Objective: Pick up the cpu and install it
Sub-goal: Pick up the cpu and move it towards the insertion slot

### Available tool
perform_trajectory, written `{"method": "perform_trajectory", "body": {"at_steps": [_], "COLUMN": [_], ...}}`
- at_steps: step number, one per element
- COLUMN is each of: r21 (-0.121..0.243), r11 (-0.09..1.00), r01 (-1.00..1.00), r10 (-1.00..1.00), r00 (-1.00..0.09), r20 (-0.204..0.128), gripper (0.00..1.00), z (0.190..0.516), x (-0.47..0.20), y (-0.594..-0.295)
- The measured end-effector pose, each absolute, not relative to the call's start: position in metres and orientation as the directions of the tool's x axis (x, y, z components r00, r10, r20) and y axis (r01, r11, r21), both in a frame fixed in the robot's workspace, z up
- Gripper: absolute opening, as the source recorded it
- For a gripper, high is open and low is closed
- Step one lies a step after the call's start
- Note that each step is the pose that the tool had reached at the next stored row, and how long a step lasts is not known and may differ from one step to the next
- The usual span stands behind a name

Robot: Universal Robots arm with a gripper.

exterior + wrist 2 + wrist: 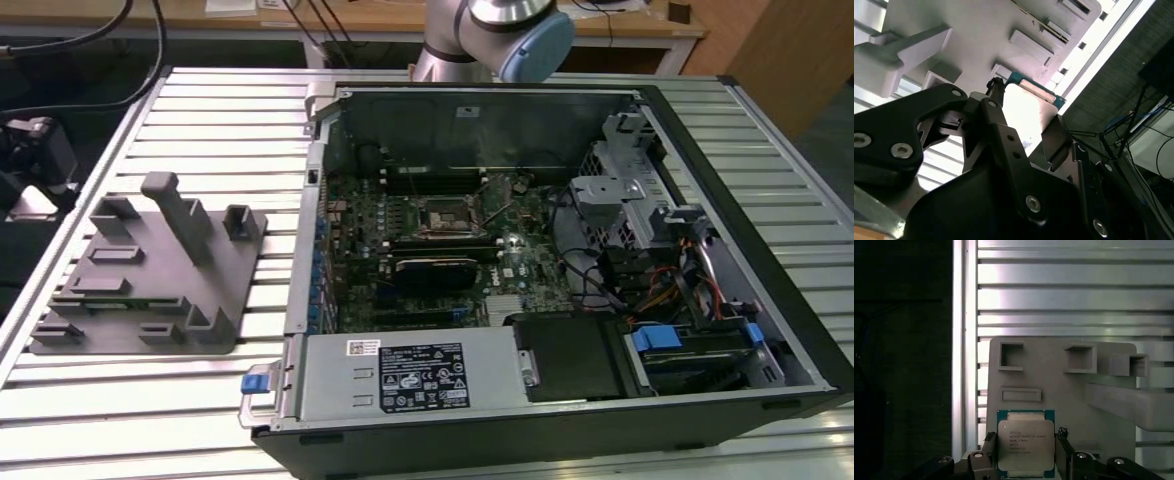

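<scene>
**Sam:** Where is the cpu right now?

**Mia:** Start at the exterior view's left. The grey tray (pixel 147 285) with upright posts lies at nine o'clock from the computer case (pixel 534 125). In the first wrist view the cpu (pixel 1026 442) is over that tray. It is in the gripper (pixel 1026 455), between two dark fingers (pixel 990 452).

**Sam:** Is the gripper holding it?

**Mia:** I think so. The fingers are pulled in narrow, and one touches each side of the chip. I cannot tell if the chip rests on the tray or is lifted a bit.

**Sam:** Will it be hard to carry?

**Mia:** It looks thin, light and stiff, like a little metal tile with a green rim. The shiny top is likely slippery, and the underside is probably easy to hurt. So the two side edges look like the best place to hold it, with a soft squeeze and the chip kept flat.

**Sam:** Is it installed?

**Mia:** Not yet. The square socket (pixel 442 215) is near the middle of the green motherboard (pixel 534 260) inside the case, well apart from the tray. The arm (pixel 501 30) stands at twelve o'clock from the case.

**Sam:** Any writing?

**Mia:** The chip's silver top has a few rows of small dark print. At six o'clock in the case, the power supply (pixel 334 385) has a black-and-white label (pixel 424 378). A small white sticker (pixel 360 347) is just beside it.
</scene>
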State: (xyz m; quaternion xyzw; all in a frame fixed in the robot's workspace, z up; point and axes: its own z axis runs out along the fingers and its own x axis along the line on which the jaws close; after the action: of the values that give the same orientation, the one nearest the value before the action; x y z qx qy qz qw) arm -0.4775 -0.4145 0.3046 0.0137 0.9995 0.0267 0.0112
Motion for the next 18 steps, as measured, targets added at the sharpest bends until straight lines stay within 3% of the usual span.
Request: {"method": "perform_trajectory", "body": {"at_steps": [18], "r21": [0.054], "r11": [0.998], "r01": [0.027], "r10": [0.028], "r00": [-0.999], "r20": [-0.024], "gripper": [0.55], "z": [0.360], "x": [-0.478], "y": [-0.413]}}
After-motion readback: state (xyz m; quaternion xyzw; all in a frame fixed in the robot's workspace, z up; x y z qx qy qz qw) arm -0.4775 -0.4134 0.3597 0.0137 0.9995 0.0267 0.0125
